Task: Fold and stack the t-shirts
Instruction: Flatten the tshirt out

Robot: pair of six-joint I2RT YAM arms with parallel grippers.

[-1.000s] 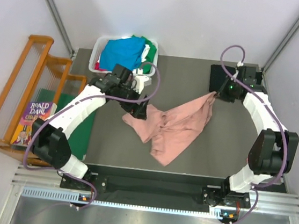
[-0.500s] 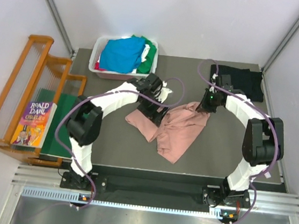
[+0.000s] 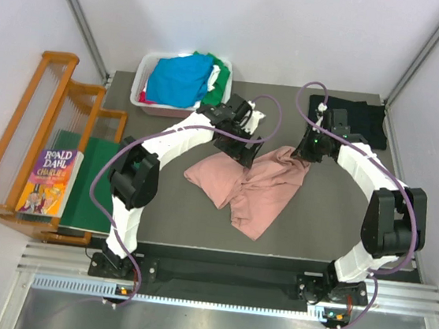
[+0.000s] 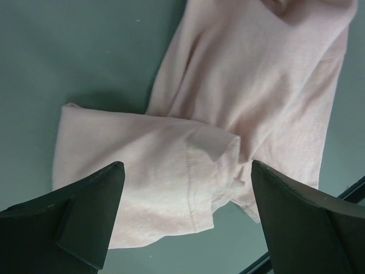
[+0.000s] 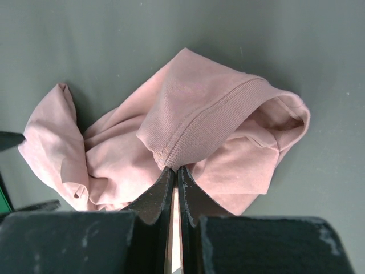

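A dusty-pink t-shirt [image 3: 252, 188] lies crumpled in the middle of the dark table. My left gripper [image 3: 241, 147] hovers over its far left part, open. In the left wrist view both black fingers [image 4: 85, 211] stand wide apart above a folded flap of the pink t-shirt [image 4: 194, 148], touching nothing. My right gripper [image 3: 306, 152] is at the shirt's far right corner, shut on it. In the right wrist view that gripper [image 5: 174, 169] pinches a ribbed, stitched edge of the pink t-shirt [image 5: 188, 114]. A black t-shirt [image 3: 360, 117] lies flat at the far right corner.
A white basket [image 3: 144, 76] at the back left holds a bright blue t-shirt [image 3: 177, 80] and a green one [image 3: 223, 77]. Left of the table are a wooden rack [image 3: 25, 126], a book [image 3: 49, 181] and a flat dark-green board [image 3: 117, 192].
My left gripper moved right and back over the pink shirt, its jaws a little wider. My right gripper carried its held edge inward to the left, so the stretched shirt went slack and bunched.
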